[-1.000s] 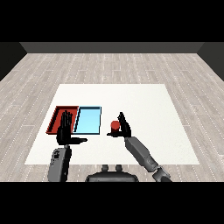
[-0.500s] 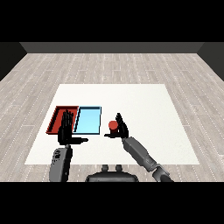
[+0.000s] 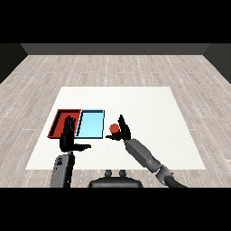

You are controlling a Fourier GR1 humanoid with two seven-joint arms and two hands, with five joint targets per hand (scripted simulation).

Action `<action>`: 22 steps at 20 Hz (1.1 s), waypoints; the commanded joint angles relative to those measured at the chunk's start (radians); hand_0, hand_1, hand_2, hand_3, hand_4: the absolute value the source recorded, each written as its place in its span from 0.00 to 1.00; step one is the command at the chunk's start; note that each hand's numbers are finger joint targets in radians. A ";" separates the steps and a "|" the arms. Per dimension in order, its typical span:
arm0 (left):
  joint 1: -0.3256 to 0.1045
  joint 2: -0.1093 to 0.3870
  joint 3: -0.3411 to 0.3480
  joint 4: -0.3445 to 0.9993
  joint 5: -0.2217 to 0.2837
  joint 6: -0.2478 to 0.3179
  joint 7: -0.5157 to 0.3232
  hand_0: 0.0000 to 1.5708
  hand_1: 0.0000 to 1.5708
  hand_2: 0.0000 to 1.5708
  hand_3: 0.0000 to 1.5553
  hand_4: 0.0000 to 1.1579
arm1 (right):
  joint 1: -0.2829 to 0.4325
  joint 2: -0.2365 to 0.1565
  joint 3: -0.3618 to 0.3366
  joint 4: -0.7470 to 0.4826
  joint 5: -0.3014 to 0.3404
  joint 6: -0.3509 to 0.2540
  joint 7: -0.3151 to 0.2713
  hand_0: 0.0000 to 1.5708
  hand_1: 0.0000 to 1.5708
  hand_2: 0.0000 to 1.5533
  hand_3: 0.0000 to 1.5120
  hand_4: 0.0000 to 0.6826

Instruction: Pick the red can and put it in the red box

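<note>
The red can (image 3: 114, 129) is just right of the light blue tray (image 3: 91, 123), near its front right corner. My right hand (image 3: 123, 132) is against the can's right side, still open, with one digit sticking up behind it and another reaching under its front. The red tray (image 3: 60, 122) lies left of the blue one, sharing a wall with it. My left hand (image 3: 69, 138) is held upright and open over the red tray's front edge, fingers straight and thumb pointing right. I cannot tell whether the can touches the table.
White table (image 3: 149, 113) stretches wide to the right and behind the trays. Both trays hold nothing. My right forearm (image 3: 144, 155) runs diagonally from the lower right; my left forearm (image 3: 62, 169) comes straight up from below.
My right hand and the red can have shifted a little to the left, closer to the blue tray. The left hand has stayed where it was.
</note>
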 commanded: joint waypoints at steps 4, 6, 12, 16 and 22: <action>0.018 0.028 0.021 -0.042 0.021 -0.019 0.019 0.00 0.00 0.00 0.00 0.00 | 0.005 0.000 -0.010 0.052 0.060 -0.071 -0.010 0.97 0.97 0.97 0.97 0.72; 0.018 0.018 0.026 0.050 0.008 -0.032 -0.072 0.00 0.00 0.00 0.00 0.00 | 0.000 0.000 0.068 0.015 0.034 -0.189 0.047 0.97 0.97 0.95 0.95 0.84; -0.045 0.020 0.047 0.082 0.048 -0.034 -0.021 0.00 0.00 0.00 0.00 0.00 | -0.062 0.000 0.136 0.119 -0.015 -0.197 0.025 0.97 0.97 0.95 0.94 0.81; 0.003 0.018 0.019 0.010 0.029 -0.027 0.004 0.00 0.00 0.00 0.00 0.00 | -0.069 0.000 0.083 0.092 0.044 -0.185 0.087 0.97 0.97 0.95 0.93 0.80; 0.002 0.014 0.029 0.032 0.039 -0.029 -0.015 0.00 0.00 0.00 0.00 0.00 | -0.117 0.000 0.093 0.149 0.022 -0.192 0.064 0.99 0.99 0.95 0.93 0.82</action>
